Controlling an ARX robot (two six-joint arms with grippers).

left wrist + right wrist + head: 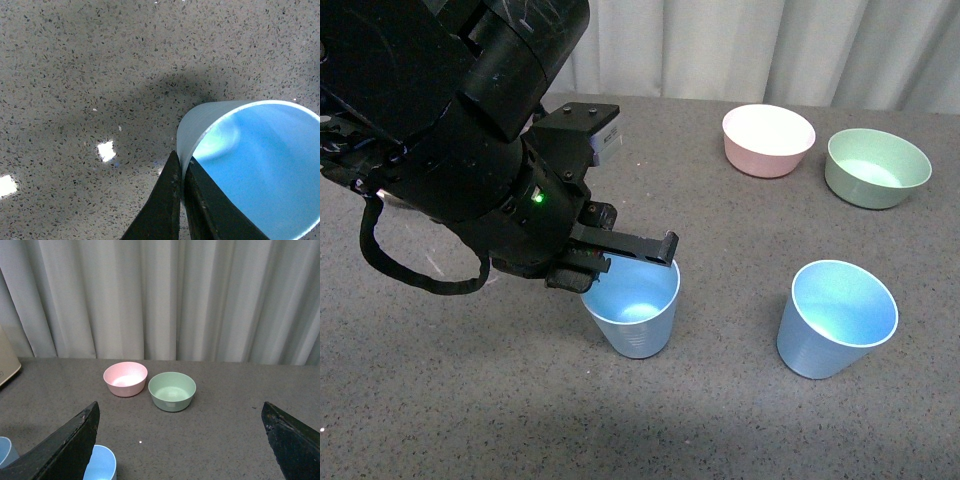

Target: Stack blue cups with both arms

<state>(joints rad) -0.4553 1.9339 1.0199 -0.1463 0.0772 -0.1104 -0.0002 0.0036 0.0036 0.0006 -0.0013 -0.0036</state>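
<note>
Two light-blue cups stand upright on the grey table. My left gripper (pixel 620 255) is shut on the rim of the left blue cup (pixel 632 310), one finger inside and one outside. The left wrist view shows the fingers (pixel 165 205) pinching that cup's wall (pixel 250 165). The second blue cup (pixel 836 318) stands free to the right. My right gripper (pixel 182 450) is open and empty, not seen in the front view. In its wrist view one blue cup (pixel 101 465) shows beside a finger, and an edge of the other cup (pixel 5 450) shows too.
A pink bowl (pixel 768 139) and a green bowl (pixel 876 166) stand at the back right, also in the right wrist view (pixel 125 378) (pixel 172 390). A grey curtain hangs behind the table. My left arm's black body fills the front view's upper left.
</note>
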